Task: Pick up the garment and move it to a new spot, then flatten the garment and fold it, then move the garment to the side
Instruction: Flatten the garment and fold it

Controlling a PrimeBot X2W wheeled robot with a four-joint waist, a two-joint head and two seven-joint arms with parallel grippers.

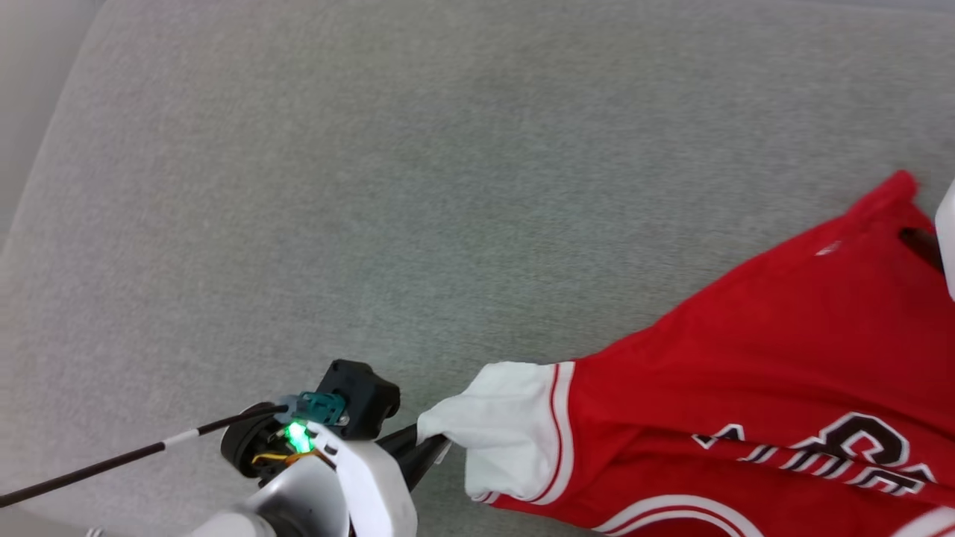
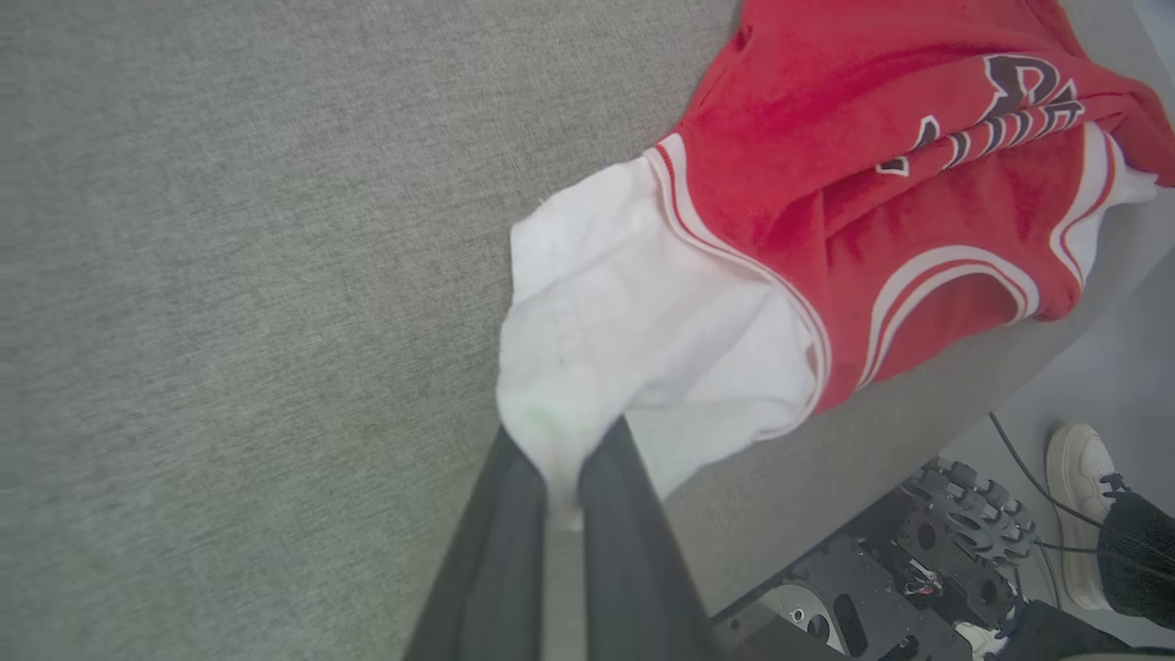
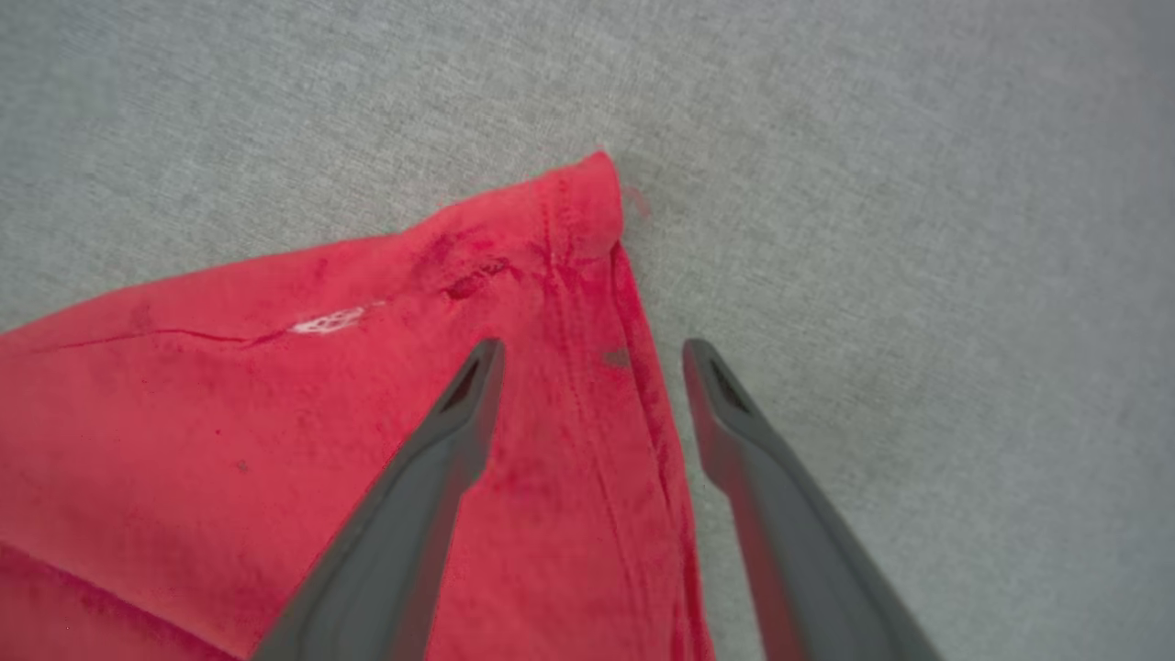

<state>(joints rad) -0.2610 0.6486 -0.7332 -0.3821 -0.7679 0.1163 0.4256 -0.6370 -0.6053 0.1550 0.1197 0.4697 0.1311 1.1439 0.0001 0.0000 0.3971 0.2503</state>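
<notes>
Two grippers, one shirt, all on the grey worktop.

Head view: the shirt (image 1: 746,358) lies at the worktop's (image 1: 373,186) near right part, chest lettering (image 1: 843,447) face up, and runs out past the frame's bottom and right sides. One white sleeve (image 1: 500,425) points toward the worktop's middle. The left gripper (image 1: 433,451), low over the worktop's near edge, has that sleeve's cuff in its tips. The sleeve looks drawn out sideways, likely to spread the shirt flat.

Left wrist view: the left gripper (image 2: 562,450) is clamped tight, with white cloth pinched between its two fingers. The sleeve (image 2: 624,321) fans out from the pinch, and the red body (image 2: 780,110) beyond it is ridged and rumpled, so flattening looks unfinished. The shirt's collar end sits right at the worktop's (image 2: 184,275) edge. Below that edge are the robot's base (image 2: 918,560) and a person's shoe (image 2: 1079,505).

Right wrist view: the right gripper (image 3: 592,353) stands spread wide and holds nothing. Its fingers straddle the shirt's (image 3: 229,413) hem edge just short of the red hem corner (image 3: 587,197), which lies on the worktop (image 3: 918,184). I cannot tell whether the tips touch the cloth. This corner sits opposite the pinched sleeve, so a grip here would probably allow a diagonal stretch.

Judgement: flattening step, folding not begun.
</notes>
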